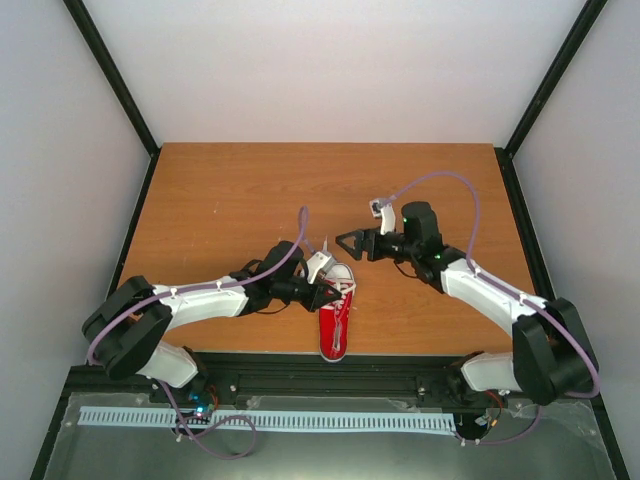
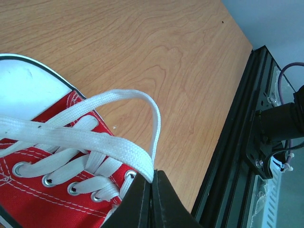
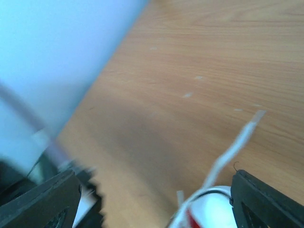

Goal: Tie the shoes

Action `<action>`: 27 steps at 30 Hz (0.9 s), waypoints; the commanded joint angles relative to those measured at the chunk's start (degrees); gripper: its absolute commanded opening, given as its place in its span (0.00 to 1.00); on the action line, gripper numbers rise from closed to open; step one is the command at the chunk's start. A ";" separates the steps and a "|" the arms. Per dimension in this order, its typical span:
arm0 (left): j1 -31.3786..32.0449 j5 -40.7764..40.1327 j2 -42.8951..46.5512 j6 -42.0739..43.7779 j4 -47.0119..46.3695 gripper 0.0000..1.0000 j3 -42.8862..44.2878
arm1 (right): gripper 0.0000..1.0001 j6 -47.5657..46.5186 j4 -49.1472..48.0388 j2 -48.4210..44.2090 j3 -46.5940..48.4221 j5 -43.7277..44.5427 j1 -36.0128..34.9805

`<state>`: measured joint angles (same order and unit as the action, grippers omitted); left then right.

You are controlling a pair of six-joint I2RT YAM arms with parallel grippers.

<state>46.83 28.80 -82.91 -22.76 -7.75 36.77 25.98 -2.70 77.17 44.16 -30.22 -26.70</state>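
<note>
- Sneaker count: one, in red canvas with a white sole, white toe cap and white lace.
- Placed on the wooden table, close to its near edge, between the two arms.
- Long axis running near to far, tilted slightly; toe cap at the far end, heel toward the arm bases.
- Two arms, two grippers; metal eyelets in a row in the left wrist view, at least four.
- Brand or writing: too small to read in any view.
- Left gripper pressed together, pinching one loop of lace just beside the eyelet row; loop arching up over the red canvas and down into the fingers.
- Right gripper spread wide, holding nothing, hovering past the toe cap and apart from the sneaker.
- One loose lace end, blurred, rising between the right fingers without touching them.
</note>
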 commanded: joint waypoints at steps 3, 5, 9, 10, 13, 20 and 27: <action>0.43 0.29 2.36 -2.99 -3.96 0.01 -0.04 | 0.88 -1.16 -18.59 -4.82 -8.94 -24.61 -1.06; 0.41 1.28 2.73 -3.46 -4.34 0.01 -0.04 | 0.88 -3.36 -17.67 -5.54 -9.60 -25.87 -2.38; 0.28 2.42 2.86 -3.94 -4.48 0.01 0.30 | 0.87 -4.22 -17.26 -5.08 -10.43 -28.24 -3.62; 0.27 2.47 2.87 -4.00 -4.49 0.01 0.36 | 0.87 -4.69 -16.70 -4.90 -10.66 -28.58 -3.70; 0.18 2.70 2.52 -4.21 -4.51 0.01 0.32 | 0.87 -5.60 -16.18 -4.22 -11.89 -30.00 -3.78; 0.19 3.54 1.97 -4.69 -5.11 0.01 0.23 | 0.87 -7.55 -16.28 -1.40 -13.85 -30.33 -4.74; 0.19 4.12 1.91 -4.88 -4.92 0.01 0.84 | 0.84 -9.85 -15.85 3.67 -13.65 -30.91 -5.95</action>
<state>46.83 31.44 -81.54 -26.87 -9.08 36.47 19.00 -17.56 78.94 30.63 -59.75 -32.12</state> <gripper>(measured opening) 0.027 0.846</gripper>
